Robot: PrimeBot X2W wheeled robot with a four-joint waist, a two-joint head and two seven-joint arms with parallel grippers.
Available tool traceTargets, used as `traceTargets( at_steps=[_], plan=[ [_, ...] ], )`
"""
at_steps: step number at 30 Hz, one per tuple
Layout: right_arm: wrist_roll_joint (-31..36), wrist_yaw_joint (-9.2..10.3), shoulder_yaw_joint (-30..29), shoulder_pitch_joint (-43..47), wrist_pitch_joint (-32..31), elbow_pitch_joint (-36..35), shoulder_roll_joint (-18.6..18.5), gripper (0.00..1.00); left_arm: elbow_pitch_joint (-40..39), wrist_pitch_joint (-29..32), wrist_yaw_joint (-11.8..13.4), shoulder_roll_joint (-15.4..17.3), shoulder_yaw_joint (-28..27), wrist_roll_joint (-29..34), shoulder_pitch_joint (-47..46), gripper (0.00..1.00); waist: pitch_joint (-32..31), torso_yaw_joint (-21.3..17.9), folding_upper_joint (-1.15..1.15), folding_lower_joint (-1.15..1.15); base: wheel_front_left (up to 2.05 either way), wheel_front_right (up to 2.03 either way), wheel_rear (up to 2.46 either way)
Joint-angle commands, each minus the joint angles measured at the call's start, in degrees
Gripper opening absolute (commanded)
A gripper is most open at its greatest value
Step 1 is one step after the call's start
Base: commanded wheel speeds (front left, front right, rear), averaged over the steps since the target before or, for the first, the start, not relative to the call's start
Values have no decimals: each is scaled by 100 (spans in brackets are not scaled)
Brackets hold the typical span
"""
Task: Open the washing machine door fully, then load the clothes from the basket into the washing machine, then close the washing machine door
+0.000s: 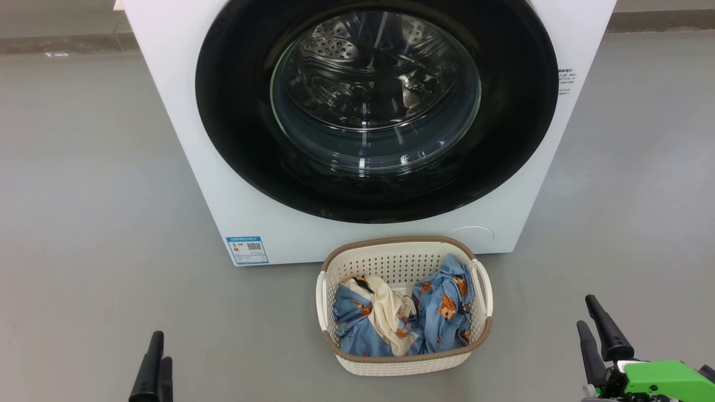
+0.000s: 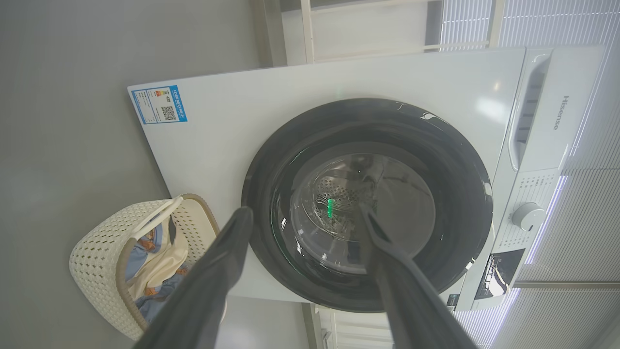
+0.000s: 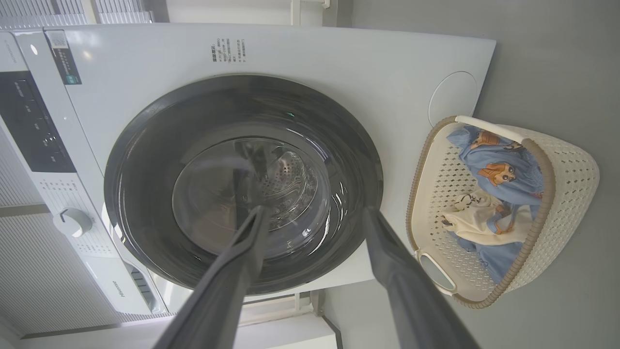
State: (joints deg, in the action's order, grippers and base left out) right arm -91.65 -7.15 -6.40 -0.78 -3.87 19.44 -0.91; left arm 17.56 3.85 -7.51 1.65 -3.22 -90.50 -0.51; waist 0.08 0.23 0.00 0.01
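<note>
Plainly, one basket (image 1: 402, 365) holds two clothes heaps (image 1: 444, 312) (door (image 1: 234, 111) closed).

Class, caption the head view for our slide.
Washing machine door shut, clothes in the basket, left gripper and right gripper open.

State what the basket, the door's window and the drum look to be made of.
Basket: likely cream moulded plastic, matte, with regular punched holes and a brown rim. Door window: clear glass or plastic, glossy, showing reflections. Drum: apparently steel, shiny and perforated, seen through the window.
</note>
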Motion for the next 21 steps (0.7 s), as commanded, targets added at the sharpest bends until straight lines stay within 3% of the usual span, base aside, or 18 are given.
traceTargets(
  at_steps=[1, 21],
  plan=[
    [136, -5, 46, -208, 66, -164, -111, 100, -209, -73, 0, 86, -16, 120, -174, 100, 0, 2, 0, -1, 0, 0, 0],
    [1423, -10, 361, -260, 396, -246, -313, 100, -328, -393, 1, 100, -14, 1521, -234, 100, 18, -7, 0, -1, 0, 0, 0]
  ],
)
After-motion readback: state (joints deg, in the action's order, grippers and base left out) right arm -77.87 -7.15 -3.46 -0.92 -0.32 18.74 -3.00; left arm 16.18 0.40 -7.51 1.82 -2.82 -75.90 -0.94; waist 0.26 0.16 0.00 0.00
